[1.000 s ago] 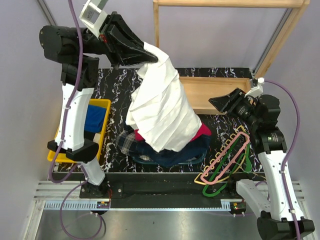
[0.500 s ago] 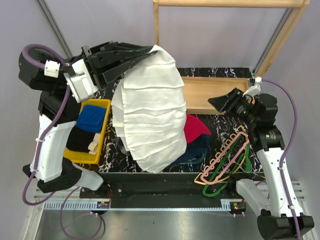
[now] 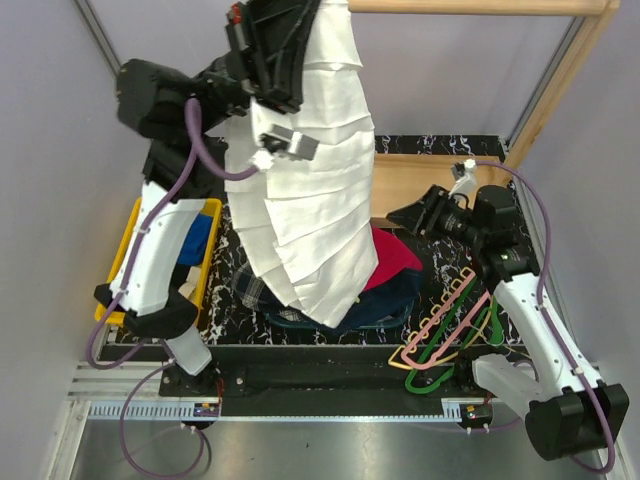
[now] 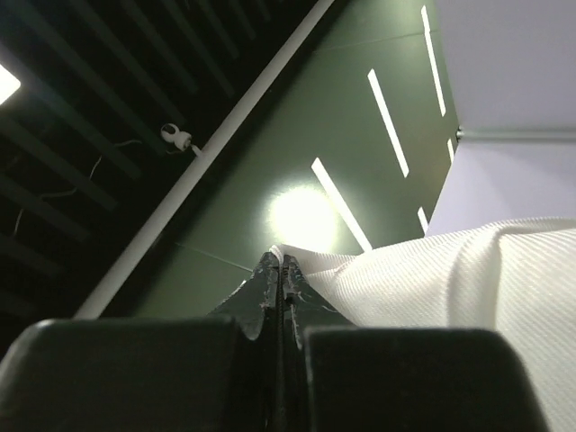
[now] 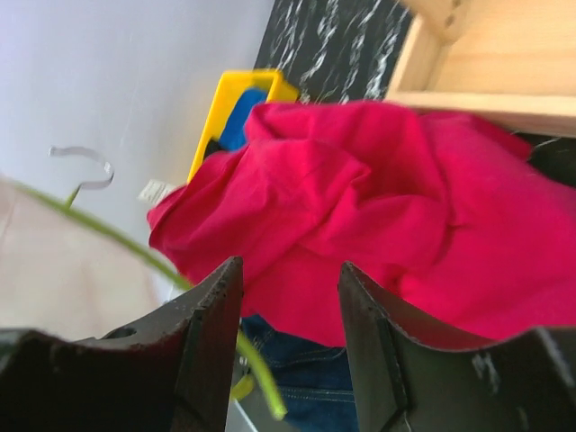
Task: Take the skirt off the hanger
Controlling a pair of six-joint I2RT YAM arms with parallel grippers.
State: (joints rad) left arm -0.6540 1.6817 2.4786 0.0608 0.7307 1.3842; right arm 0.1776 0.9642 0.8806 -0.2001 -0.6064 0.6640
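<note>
Nearest me, by the arm bases, the cream hanger [image 3: 400, 361] lies flat on the table's near edge, tangled with a pink hanger [image 3: 440, 361]. As far as I can see it carries no cloth. The white pleated skirt is well apart from it, hanging over the heap at mid-table, a tartan garment's edge showing from under it, with a red garment [image 3: 395, 258] and navy denim [image 3: 390, 300] beside it. I'd expect the skirt to be soft, light and floppy. The pleats would bunch and slide rather than hold shape, so a pinch on the skirt's edge or the firmer waistband looks the best hold. The right gripper [image 5: 290, 265] hangs just beside the red garment, fingers apart and holding nothing. Farther back and high, the left gripper [image 4: 279, 270] is pinched together on a corner of the white skirt, up by the wooden frame [image 3: 480, 6]. Half a second ago that arm held the white skirt lower and out to the left, fanned wide. Now it is hoisted to the top of the view and the cloth hangs in a long column, baring a little tartan. The right gripper has edged in toward the heap.
</note>
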